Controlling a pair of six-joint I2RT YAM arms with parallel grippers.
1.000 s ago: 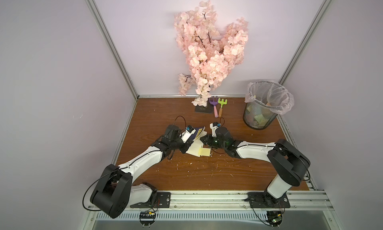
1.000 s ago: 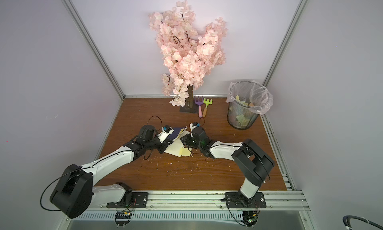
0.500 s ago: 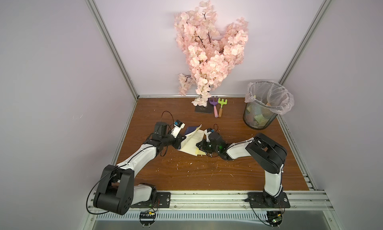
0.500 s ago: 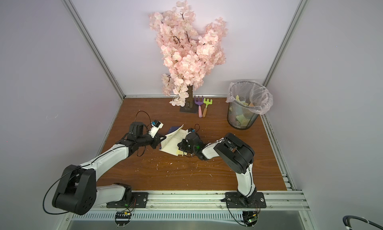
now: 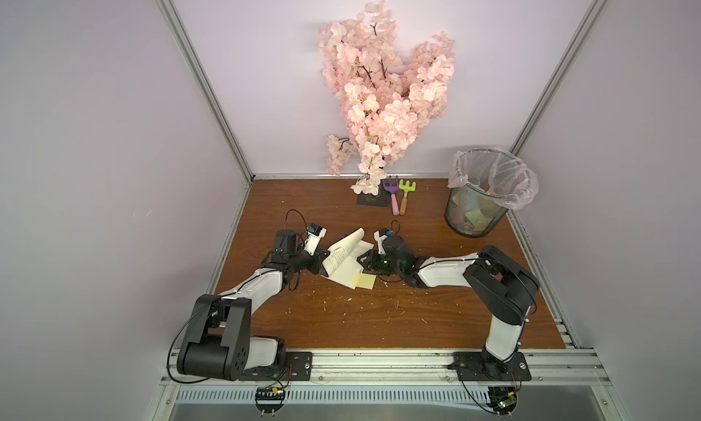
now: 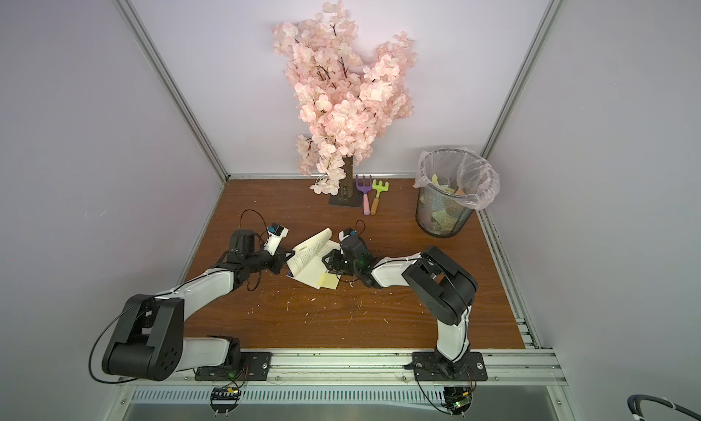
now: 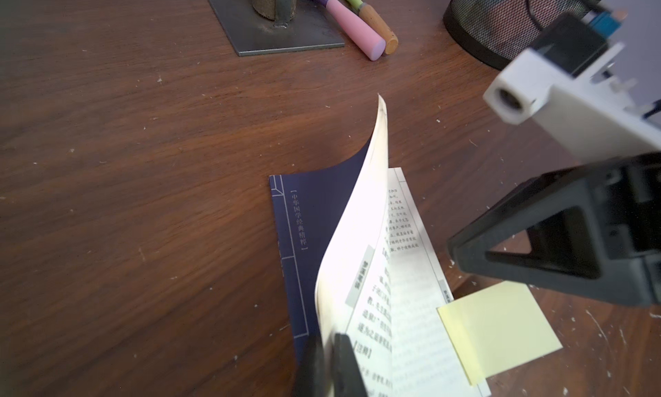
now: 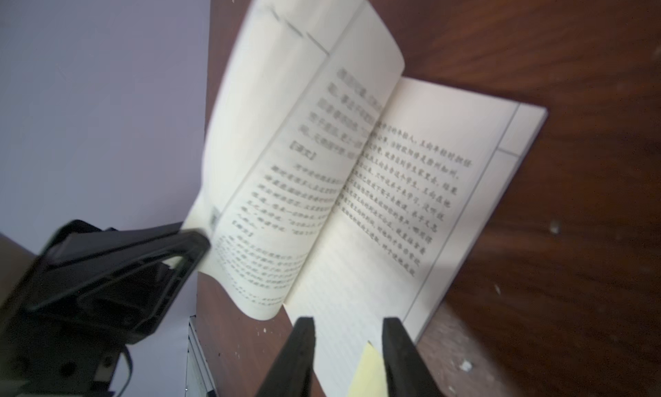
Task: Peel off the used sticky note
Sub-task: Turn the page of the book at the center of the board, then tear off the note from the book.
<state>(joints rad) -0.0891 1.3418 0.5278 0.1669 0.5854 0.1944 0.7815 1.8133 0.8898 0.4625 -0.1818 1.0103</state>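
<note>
Your right gripper (image 8: 348, 327) stands spread, and the sticky note's (image 8: 368, 372) yellow corner pokes up between its jaws, not yet pinched. The note's glued strip runs along the outer edge of the book's (image 8: 411, 205) flat page, with the free flap hanging off toward your right arm, the nearer one. Beyond, your left gripper (image 7: 331, 345) pinches the lifted pages (image 7: 357, 234) clear. Close, I'd say, then pull away from that edge.

- The left gripper (image 7: 331, 356) is drawing back to its own side, still pinching the pages (image 7: 354, 241), and the book (image 5: 347, 277) is sliding with it.
- The right gripper (image 8: 348, 323) is opening its jaws around the sticky note (image 8: 368, 373) edge.
- The right arm (image 5: 444, 277) is stretching out again, elbow going rightward.
</note>
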